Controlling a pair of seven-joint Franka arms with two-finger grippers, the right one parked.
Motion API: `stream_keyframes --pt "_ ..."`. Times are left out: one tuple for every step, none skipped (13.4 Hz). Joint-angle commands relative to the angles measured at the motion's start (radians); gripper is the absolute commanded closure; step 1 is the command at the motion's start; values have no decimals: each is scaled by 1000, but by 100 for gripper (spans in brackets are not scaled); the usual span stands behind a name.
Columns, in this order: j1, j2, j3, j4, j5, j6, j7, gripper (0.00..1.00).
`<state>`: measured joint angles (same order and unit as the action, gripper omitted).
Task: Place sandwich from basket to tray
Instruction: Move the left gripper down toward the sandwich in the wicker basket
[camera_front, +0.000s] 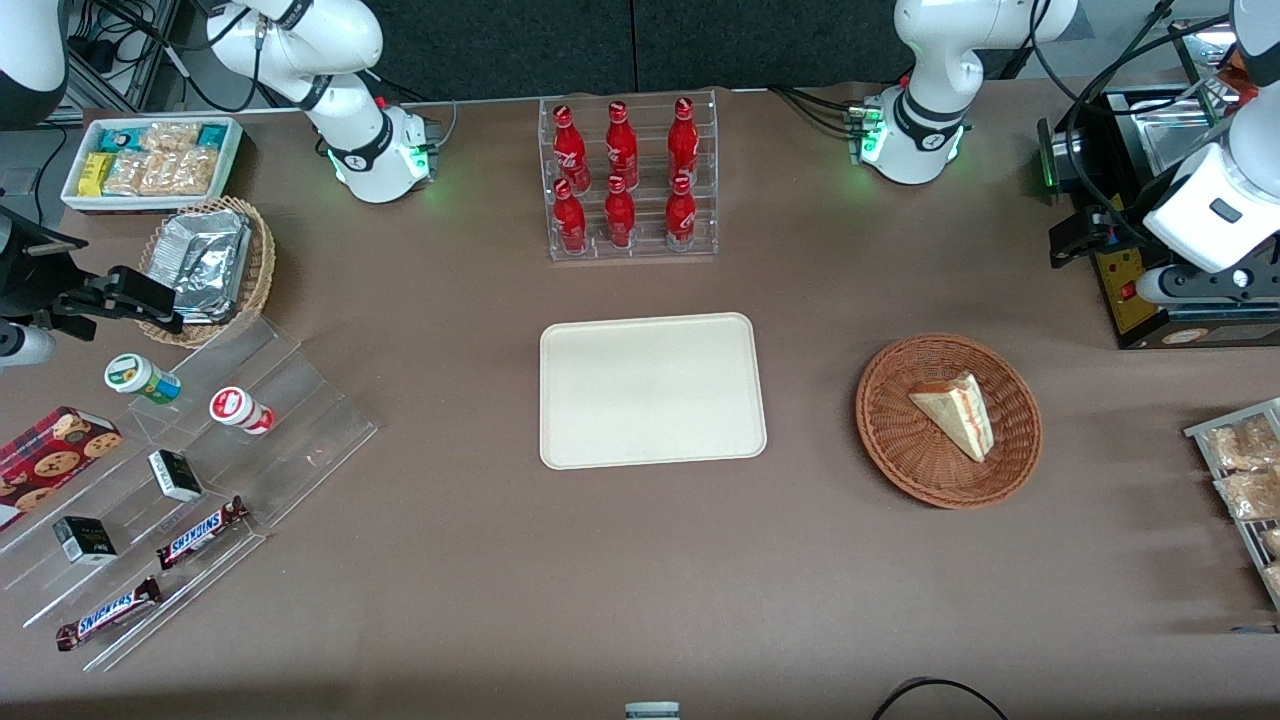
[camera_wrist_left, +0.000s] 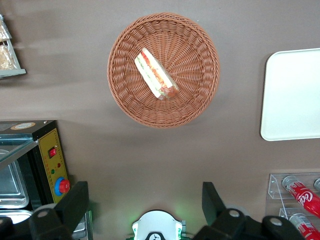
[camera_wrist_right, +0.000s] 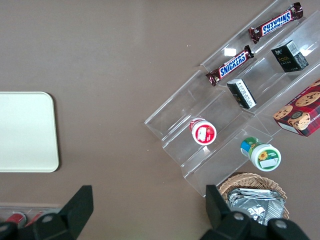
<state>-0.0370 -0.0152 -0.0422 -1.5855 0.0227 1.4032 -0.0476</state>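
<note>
The sandwich (camera_front: 957, 412) (camera_wrist_left: 156, 74), a pale bread wedge with red, orange and green filling, lies in the round reddish-brown wicker basket (camera_front: 900, 445) (camera_wrist_left: 195, 100). The cream-white tray (camera_front: 652, 390) (camera_wrist_left: 292, 95) (camera_wrist_right: 25, 132) sits bare at the table's middle, beside the basket toward the parked arm's end. My gripper (camera_front: 1085, 232) (camera_wrist_left: 145, 200) hangs high, farther from the front camera than the basket and toward the working arm's end. It is open, its fingers (camera_wrist_left: 75, 205) wide apart with nothing between them.
A black machine with a yellow panel (camera_front: 1125, 280) (camera_wrist_left: 52, 160) stands under my gripper. A clear rack of red bottles (camera_front: 628, 180) stands farther back than the tray. Snack packets (camera_front: 1245, 470) lie near the basket; a stepped acrylic shelf (camera_front: 150, 470) and a foil-lined basket (camera_front: 210, 265) sit at the parked arm's end.
</note>
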Motion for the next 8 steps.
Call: stream_keyframes --pt "-9 9 -11 6 22 19 0 0" --pt "-9 9 -12 -5 23 26 0 0" --pt "-8 9 -12 -31 22 39 -1 0" --pt "-6 8 -10 -68 22 59 -5 0" --pt "-6 1 -10 -117 22 88 -17 0" --pt "-6 -3 -10 -161 22 130 -52 0" --pt "-6 1 -10 -191 22 163 -124 0" --pt "-9 15 -11 -206 22 189 -214 0"
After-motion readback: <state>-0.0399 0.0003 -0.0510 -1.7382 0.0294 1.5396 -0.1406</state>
